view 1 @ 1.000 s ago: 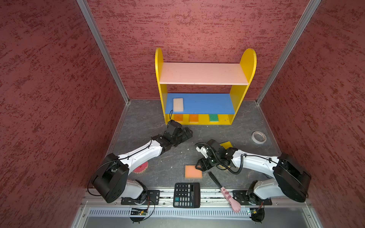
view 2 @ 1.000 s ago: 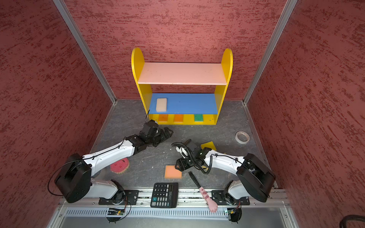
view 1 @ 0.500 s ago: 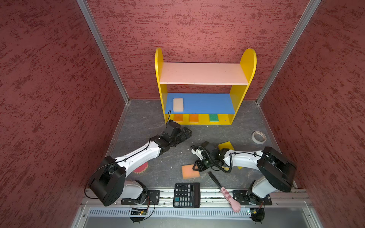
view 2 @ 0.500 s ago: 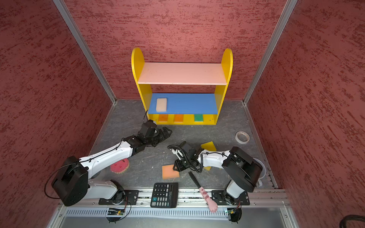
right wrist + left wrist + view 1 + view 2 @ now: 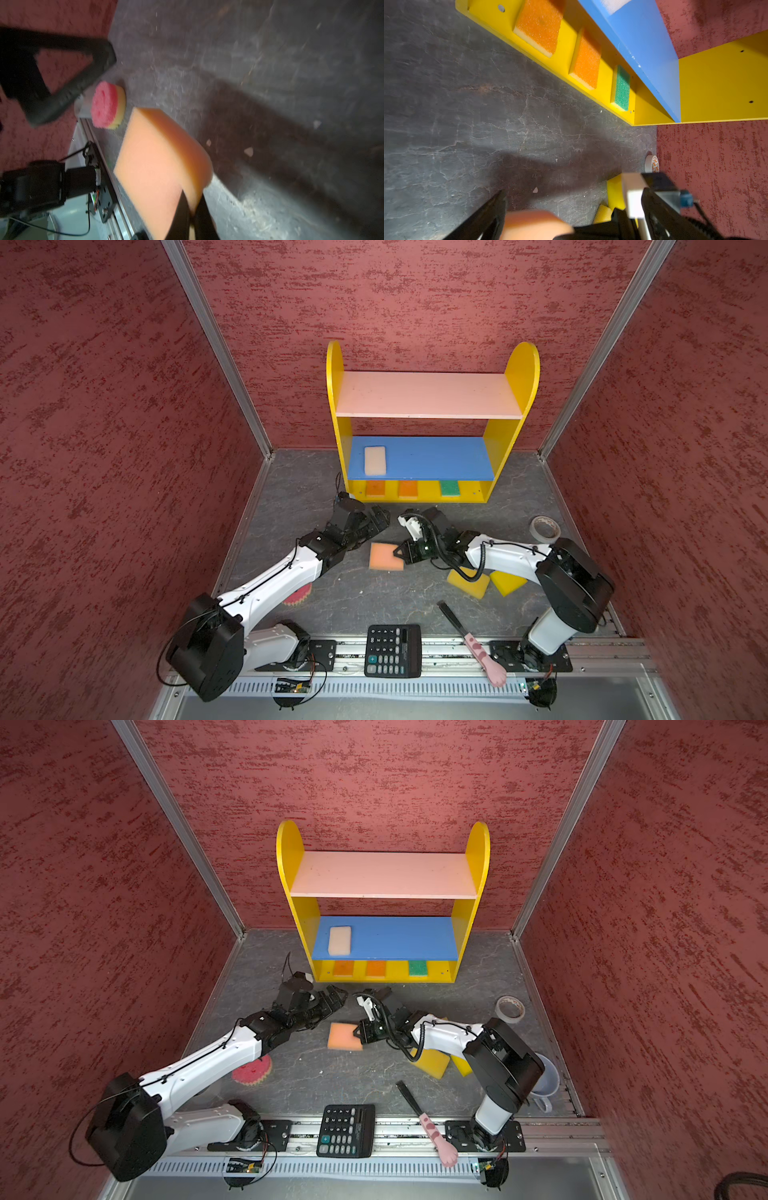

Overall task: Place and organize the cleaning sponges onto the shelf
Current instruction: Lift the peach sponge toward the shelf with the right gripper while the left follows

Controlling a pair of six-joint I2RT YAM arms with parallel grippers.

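We are clamping the right gripper (image 5: 401, 553) on the peach sponge (image 5: 384, 556) edge, short of the shelf (image 5: 428, 396); left gripper (image 5: 381, 517) gaping, nearer it.

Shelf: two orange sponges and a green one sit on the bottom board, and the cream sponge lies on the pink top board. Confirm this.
Not quite. The cream sponge lies on the blue middle board, not the pink top board, as both top views show. The orange sponges and the green sponge do sit on the bottom board.
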